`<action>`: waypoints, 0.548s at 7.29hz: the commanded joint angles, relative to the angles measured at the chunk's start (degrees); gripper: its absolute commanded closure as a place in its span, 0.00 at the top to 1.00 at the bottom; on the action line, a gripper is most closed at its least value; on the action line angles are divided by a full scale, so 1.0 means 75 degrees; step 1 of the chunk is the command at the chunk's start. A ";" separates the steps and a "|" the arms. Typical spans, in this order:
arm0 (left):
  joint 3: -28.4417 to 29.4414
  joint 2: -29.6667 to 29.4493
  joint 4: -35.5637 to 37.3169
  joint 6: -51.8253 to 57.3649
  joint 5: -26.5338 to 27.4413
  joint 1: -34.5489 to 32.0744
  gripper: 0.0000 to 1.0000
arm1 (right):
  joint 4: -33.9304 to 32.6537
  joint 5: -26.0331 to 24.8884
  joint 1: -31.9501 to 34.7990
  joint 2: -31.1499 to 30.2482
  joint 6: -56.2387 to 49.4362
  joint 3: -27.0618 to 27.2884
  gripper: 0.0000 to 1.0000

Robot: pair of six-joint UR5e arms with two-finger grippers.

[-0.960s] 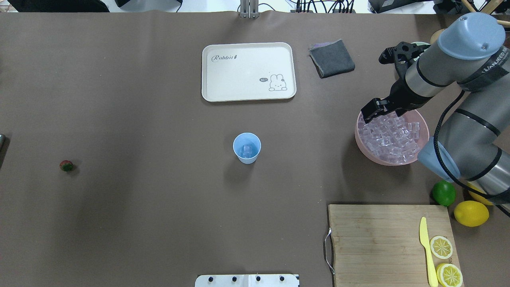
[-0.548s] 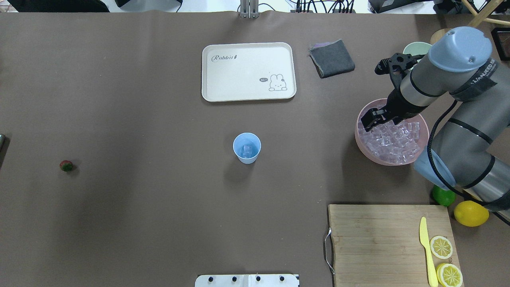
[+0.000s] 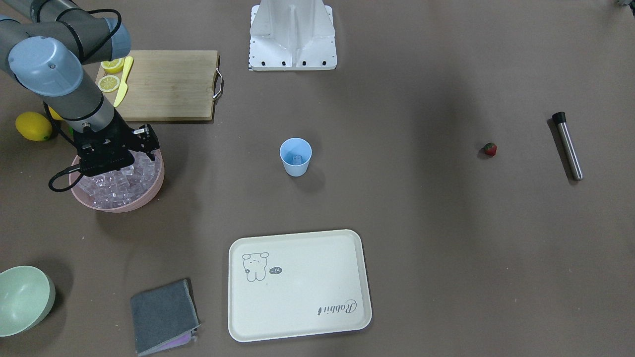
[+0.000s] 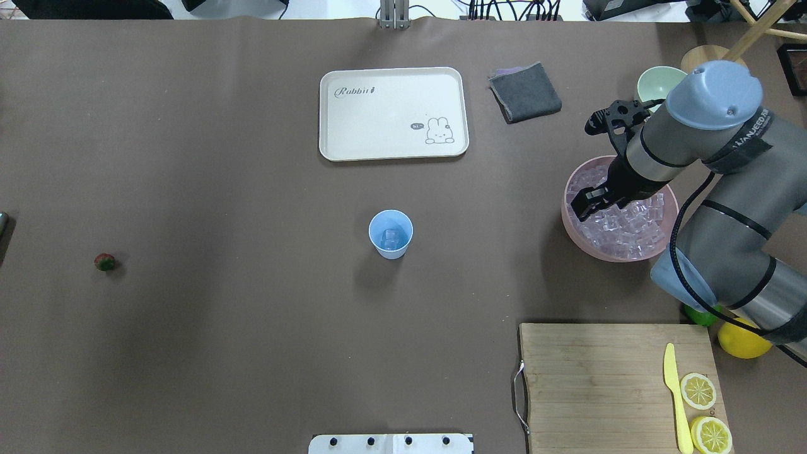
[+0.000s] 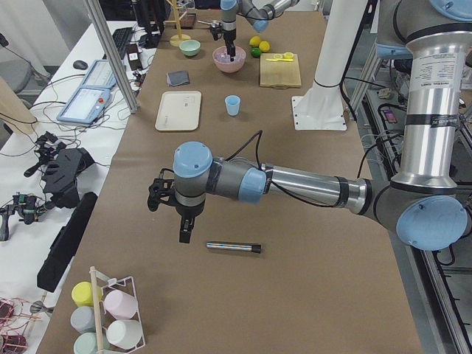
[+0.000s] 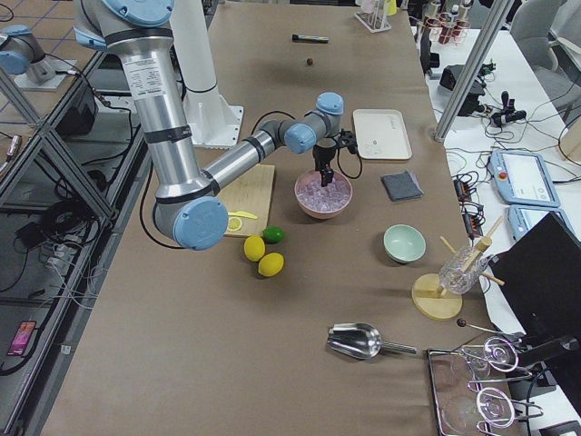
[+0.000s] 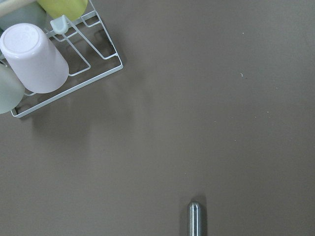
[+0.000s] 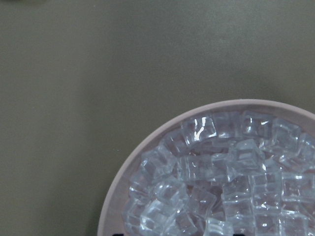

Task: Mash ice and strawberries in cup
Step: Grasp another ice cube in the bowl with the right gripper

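Found the left arm point(image 5: 295, 184) reaching across the brown surface point(image 5: 310, 295) with the left jaws pointing down, hanging above it. Could not judge their opening from this angle. Logged a metal rod point(image 5: 232, 247) lying flat just beside those jaws, black cap away from them. Noted a wire rack point(image 5: 103, 313) of pastel tumblers near them. Located the right jaws far off, down over the pink bowl point(image 5: 229, 60). Recorded the cup point(image 5: 233, 105) upright between the two sets of jaws, nearer the right ones, with a cream tray point(image 5: 179, 110) beside it. Marked a cutting board point(image 5: 279, 70) and lemons point(image 5: 259, 44) near the right jaws.
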 commanded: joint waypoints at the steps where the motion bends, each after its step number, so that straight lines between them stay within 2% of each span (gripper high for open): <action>1: -0.0165 0.0094 0.0000 0.0000 0.0008 -0.0004 0.98 | 0.0160 0.0001 -0.0067 -0.0106 -0.0176 -0.0032 0.79; 4: -0.0306 0.0177 0.0011 0.0000 0.0008 -0.0004 0.98 | 0.1143 0.0024 -0.0243 -0.0270 -0.0117 -0.0488 0.79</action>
